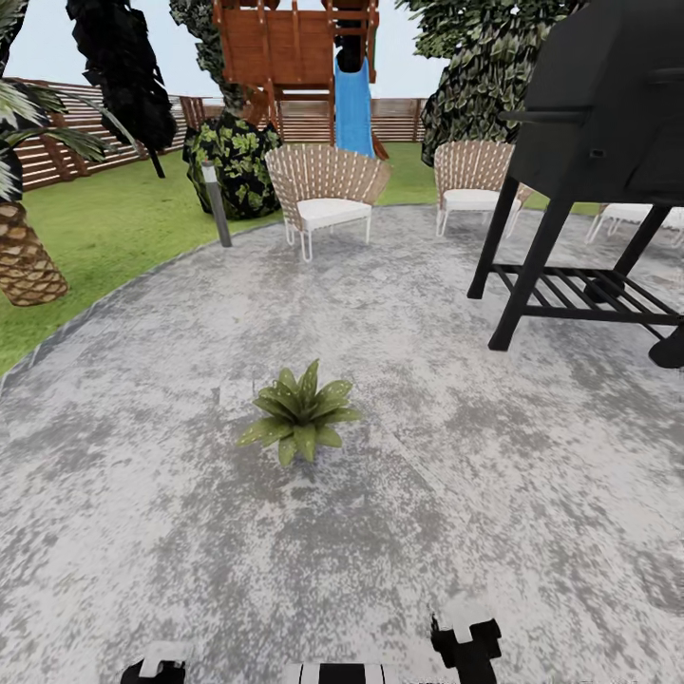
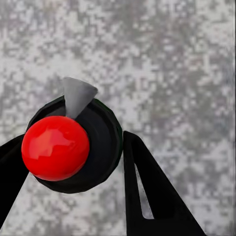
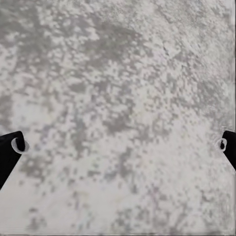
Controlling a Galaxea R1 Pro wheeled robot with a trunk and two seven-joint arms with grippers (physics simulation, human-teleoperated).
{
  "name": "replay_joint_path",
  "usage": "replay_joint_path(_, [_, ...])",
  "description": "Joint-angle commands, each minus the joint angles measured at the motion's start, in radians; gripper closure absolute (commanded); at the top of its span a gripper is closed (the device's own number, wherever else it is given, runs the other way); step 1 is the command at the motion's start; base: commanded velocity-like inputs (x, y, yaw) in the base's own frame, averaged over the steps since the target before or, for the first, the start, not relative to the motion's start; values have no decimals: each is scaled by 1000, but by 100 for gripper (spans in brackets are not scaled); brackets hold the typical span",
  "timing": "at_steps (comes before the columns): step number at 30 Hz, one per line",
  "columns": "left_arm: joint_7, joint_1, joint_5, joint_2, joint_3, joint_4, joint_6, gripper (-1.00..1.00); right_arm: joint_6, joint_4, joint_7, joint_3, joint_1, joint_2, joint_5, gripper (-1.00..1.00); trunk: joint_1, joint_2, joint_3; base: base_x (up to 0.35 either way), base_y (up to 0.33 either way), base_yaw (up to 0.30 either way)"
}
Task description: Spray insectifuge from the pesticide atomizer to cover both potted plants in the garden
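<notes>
One potted plant (image 1: 302, 423), a low rosette of pointed green leaves, stands on the grey patio (image 1: 475, 475) ahead of me, slightly left of centre. Fine whitish specks of insectifuge (image 1: 328, 394) dot its leaves. The second potted plant is out of view. In the left wrist view my left gripper (image 2: 73, 152) is shut on the pesticide atomizer (image 2: 98, 142), a dark bottle with a red round cap and a pale grey nozzle, held over the paving. My right gripper (image 3: 118, 145) stands open above bare paving, with its black fingertips (image 3: 10, 147) far apart.
A black grill on legs (image 1: 589, 190) stands at the right. Two wicker chairs (image 1: 323, 195) sit at the patio's far edge beside a grey bollard lamp (image 1: 217, 204). Lawn (image 1: 104, 228), a palm trunk (image 1: 24, 252), a fence and a playset with a blue slide lie beyond.
</notes>
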Motion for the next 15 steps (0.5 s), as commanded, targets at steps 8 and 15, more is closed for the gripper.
replay_joint_path(8, [76,6,7,-2,9,1,-15,100,-62,7,-3,-160,-1,-18,13,-100,0,0,3,0,0,-286])
replay_joint_path(15, [115,18,6,-11,6,14,-45,100,-63,18,0,-166,-1,-40,15,-100,0,0,3,0,0,-298])
